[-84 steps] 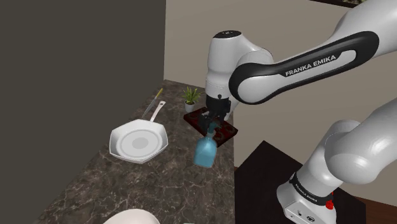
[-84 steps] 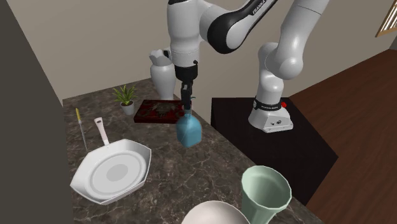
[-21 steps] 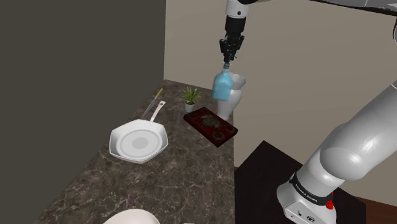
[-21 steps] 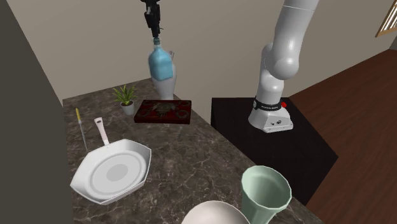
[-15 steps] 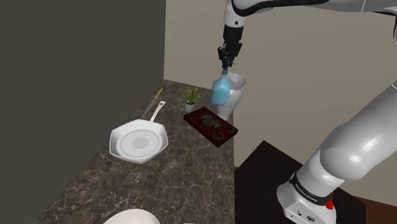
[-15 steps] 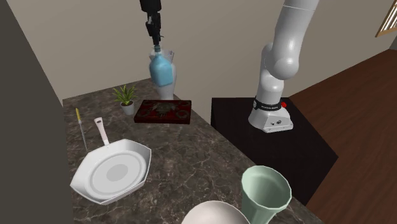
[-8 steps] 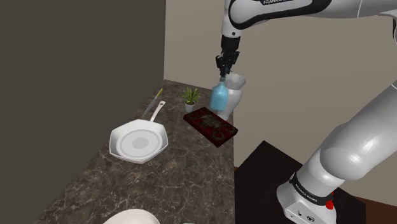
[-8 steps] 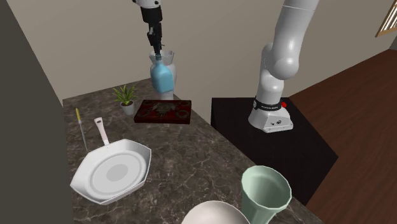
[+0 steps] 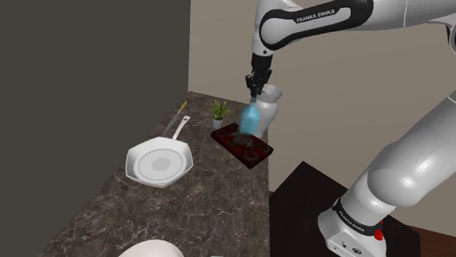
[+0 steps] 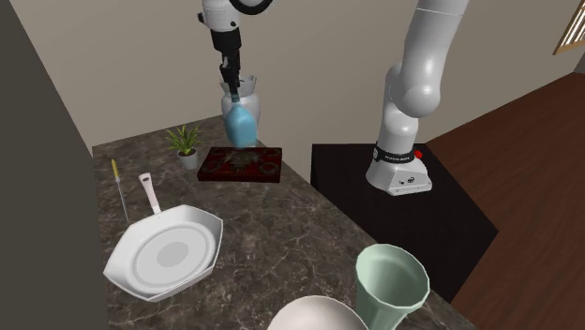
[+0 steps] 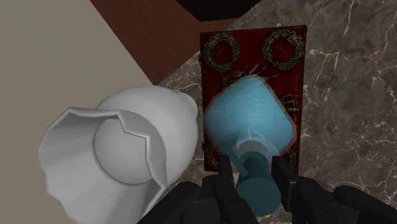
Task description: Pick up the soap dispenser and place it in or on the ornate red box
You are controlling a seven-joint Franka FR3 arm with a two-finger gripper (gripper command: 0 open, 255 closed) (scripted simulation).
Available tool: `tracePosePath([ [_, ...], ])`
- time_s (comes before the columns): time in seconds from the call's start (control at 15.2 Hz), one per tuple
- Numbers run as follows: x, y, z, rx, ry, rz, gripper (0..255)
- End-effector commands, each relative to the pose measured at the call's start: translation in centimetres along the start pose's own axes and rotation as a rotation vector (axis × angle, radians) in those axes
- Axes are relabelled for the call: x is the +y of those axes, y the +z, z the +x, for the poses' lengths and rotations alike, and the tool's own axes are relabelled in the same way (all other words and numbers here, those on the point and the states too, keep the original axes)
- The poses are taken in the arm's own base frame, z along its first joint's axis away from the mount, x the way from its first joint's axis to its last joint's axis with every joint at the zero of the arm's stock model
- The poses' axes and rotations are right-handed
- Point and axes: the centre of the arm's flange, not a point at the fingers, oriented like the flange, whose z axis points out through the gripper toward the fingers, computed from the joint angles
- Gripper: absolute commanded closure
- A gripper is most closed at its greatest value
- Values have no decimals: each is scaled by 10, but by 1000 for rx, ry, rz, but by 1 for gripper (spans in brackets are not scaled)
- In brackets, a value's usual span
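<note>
The end effector (image 11: pixel 254 172) pinches the neck of the blue soap dispenser (image 9: pixel 250 120), which hangs above the ornate red box (image 10: pixel 246 164) on the dark marbled surface (image 9: pixel 219 191). A white vase (image 11: pixel 121 153) stands just beside; any sideways drift while lowering could topple it.

Clasped in my gripper (image 11: pixel 254 177), the soap dispenser (image 11: pixel 249 116) hangs over the box (image 9: pixel 247 149), which lies along the worktop's (image 9: pixel 208 201) stand-side edge near its far corner, with the vase (image 9: pixel 270 98) just behind, the plant (image 9: pixel 219 112) beside it, and the pan (image 9: pixel 158 164) mid-worktop.
</note>
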Motion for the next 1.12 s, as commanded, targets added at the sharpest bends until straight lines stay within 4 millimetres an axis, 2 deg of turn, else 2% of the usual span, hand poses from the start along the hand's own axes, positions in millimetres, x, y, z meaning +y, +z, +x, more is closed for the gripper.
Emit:
tracePosePath([
  [0.0,-1,10,1,1,0,0,255],
  [0.46,-7,47,1,1,0,0,255],
  [0.99,-7,47,1,1,0,0,255],
  [1.06,-7,47,1,1,0,0,0],
])
